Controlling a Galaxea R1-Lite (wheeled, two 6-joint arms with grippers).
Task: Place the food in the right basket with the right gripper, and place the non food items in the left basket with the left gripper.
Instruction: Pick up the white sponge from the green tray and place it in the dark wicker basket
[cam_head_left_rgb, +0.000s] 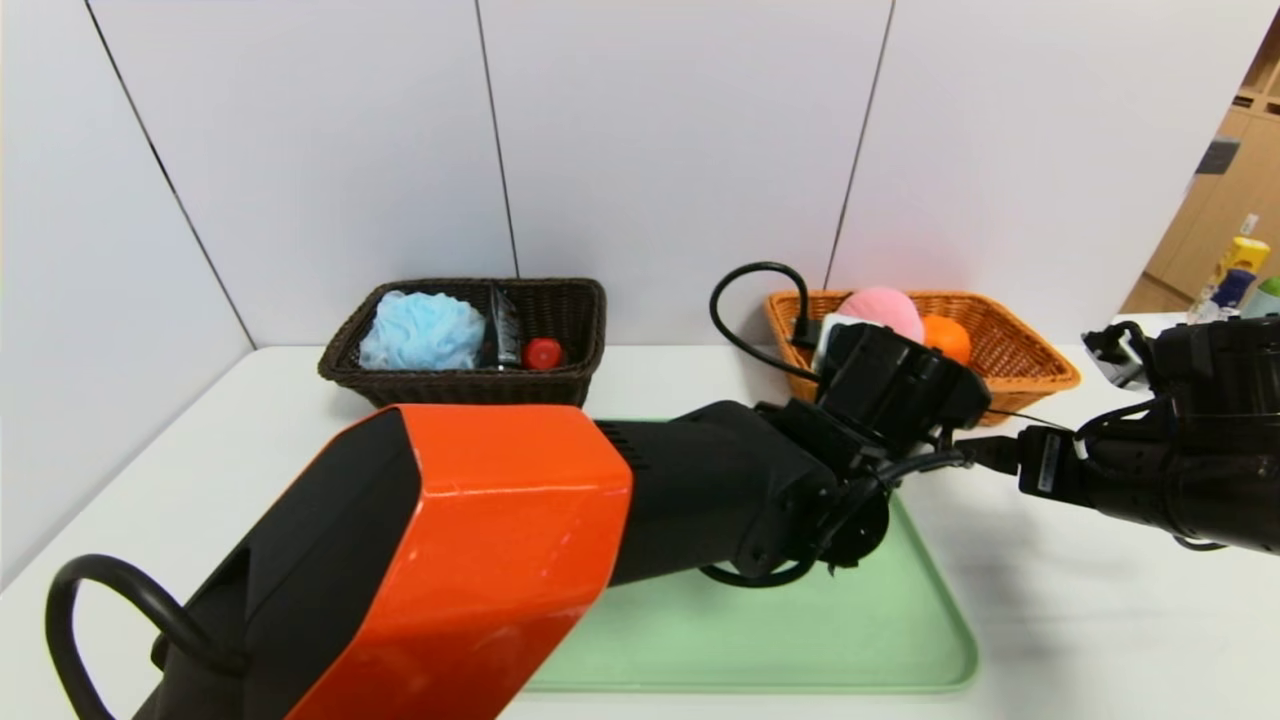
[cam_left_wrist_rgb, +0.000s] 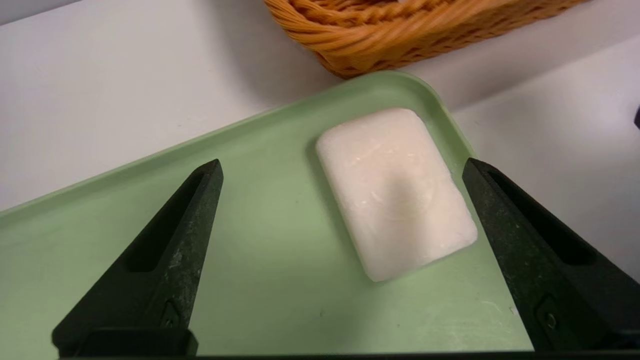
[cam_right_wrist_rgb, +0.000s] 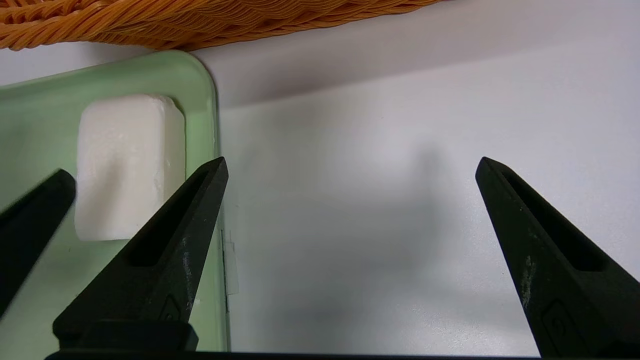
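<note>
The white soap bar (cam_left_wrist_rgb: 395, 192) lies in the far right corner of the green tray (cam_left_wrist_rgb: 260, 280). My left gripper (cam_left_wrist_rgb: 342, 164) is open just above it, and the soap sits between the jaws, nearer one jaw. In the head view the left wrist (cam_head_left_rgb: 900, 385) hides the soap. My right gripper (cam_right_wrist_rgb: 352, 160) is open and empty over the bare table beside the tray. The dark brown basket (cam_head_left_rgb: 460, 388) holds the blue puff (cam_head_left_rgb: 422, 330), dark tube (cam_head_left_rgb: 505, 325) and red ball (cam_head_left_rgb: 543, 353). The orange basket (cam_head_left_rgb: 1030, 365) holds the pink peach (cam_head_left_rgb: 885, 305) and orange fruit (cam_head_left_rgb: 948, 335).
The tray (cam_head_left_rgb: 800, 640) lies at the table's front middle. The orange basket's wall (cam_left_wrist_rgb: 380, 35) stands close behind the tray corner. The right arm (cam_head_left_rgb: 1150, 470) is close beside the left wrist. Bottles (cam_head_left_rgb: 1240, 270) stand off the table at far right.
</note>
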